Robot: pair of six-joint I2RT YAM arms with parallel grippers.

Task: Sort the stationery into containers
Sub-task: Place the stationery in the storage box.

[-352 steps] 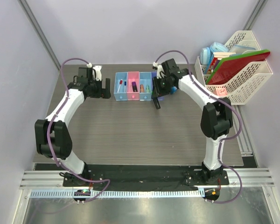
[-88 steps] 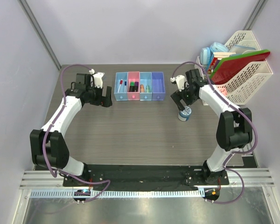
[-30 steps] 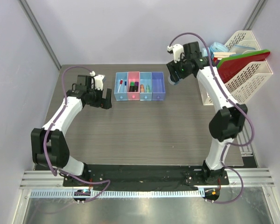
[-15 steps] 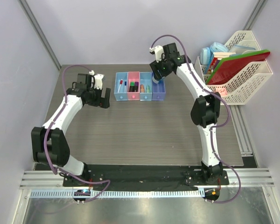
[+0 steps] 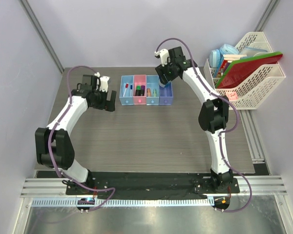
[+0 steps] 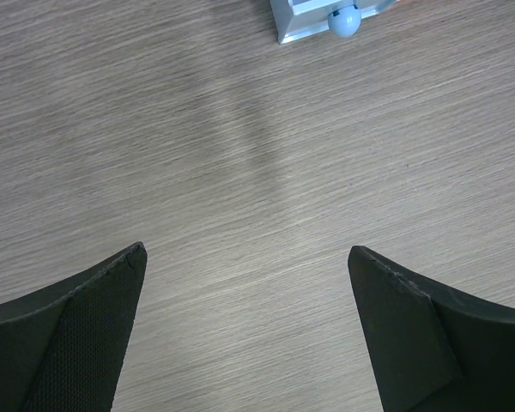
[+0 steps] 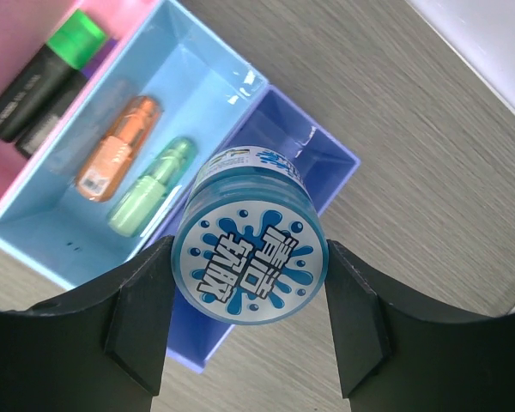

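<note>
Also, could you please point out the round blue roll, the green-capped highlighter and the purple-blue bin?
round blue roll (image 7: 250, 258): right wrist view, printed end face.
green-capped highlighter (image 7: 36, 81): right wrist view, black body.
purple-blue bin (image 7: 324, 165): right wrist view, bare inner wall.

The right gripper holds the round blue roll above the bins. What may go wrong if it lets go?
1. The roll in the right gripper seems to hang over the wall between the purple-blue bin and the light blue bin; it may strike that wall or fall beside the orange bit.
2. The roll looks nearly as wide as the purple-blue bin, so it may jam on the rim.
</note>
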